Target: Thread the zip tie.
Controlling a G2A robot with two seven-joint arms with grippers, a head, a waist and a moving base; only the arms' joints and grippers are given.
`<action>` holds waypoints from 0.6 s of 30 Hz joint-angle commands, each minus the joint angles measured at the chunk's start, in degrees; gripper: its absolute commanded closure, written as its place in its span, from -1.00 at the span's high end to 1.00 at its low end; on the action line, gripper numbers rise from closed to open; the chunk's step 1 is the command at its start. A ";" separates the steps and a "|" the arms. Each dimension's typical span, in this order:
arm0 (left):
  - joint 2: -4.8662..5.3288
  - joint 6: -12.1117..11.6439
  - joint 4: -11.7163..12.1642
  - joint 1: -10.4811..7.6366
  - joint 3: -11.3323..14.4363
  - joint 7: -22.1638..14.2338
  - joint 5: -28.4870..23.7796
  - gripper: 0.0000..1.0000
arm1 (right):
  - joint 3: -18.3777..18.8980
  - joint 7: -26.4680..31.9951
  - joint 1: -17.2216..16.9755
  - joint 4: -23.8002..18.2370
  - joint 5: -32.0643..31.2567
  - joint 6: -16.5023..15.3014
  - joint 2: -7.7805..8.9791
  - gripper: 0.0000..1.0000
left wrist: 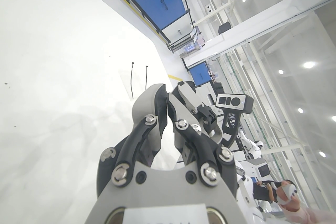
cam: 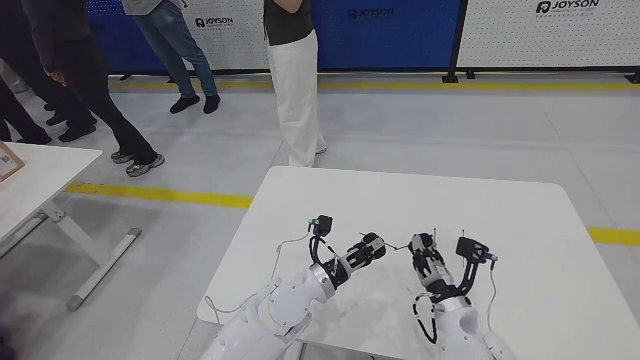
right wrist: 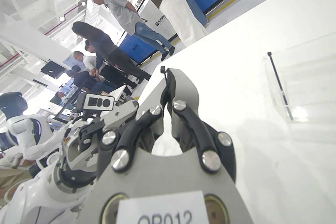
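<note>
Zip tie: black, clamped in the right end effector, which is closed on it. Head pokes out just past the fingertips. The strap runs back between the pads toward the palm, so the long axis follows the finger axis, head outward. Tail end is hidden; cannot tell where it goes. Left end effector: closed, pads pressed together; cannot tell whether anything is pinched between them. Top view: both end effectors sit over the near middle of the worktop, tips turned toward each other, near but apart. A thin dark line shows between them, too fine to call as strap. From the left end effector the head lies straight ahead, toward the robot's right, so the left arm is the one placed to meet it. Judgement: the thread turns on lining the tail tip up with the head's slot along one axis. Slot orientation is too small to read, so alignment is unconfirmed. Risk: the strap flexes and misses the slot. Farther out, beside the right arm, a spare tie lies in a clear tray.
</note>
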 commanded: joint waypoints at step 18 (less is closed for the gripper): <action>0.00 0.00 0.00 0.00 0.00 0.00 0.00 -1.00 | 1.19 -3.92 -1.78 -0.74 2.01 -0.33 -0.82 -1.00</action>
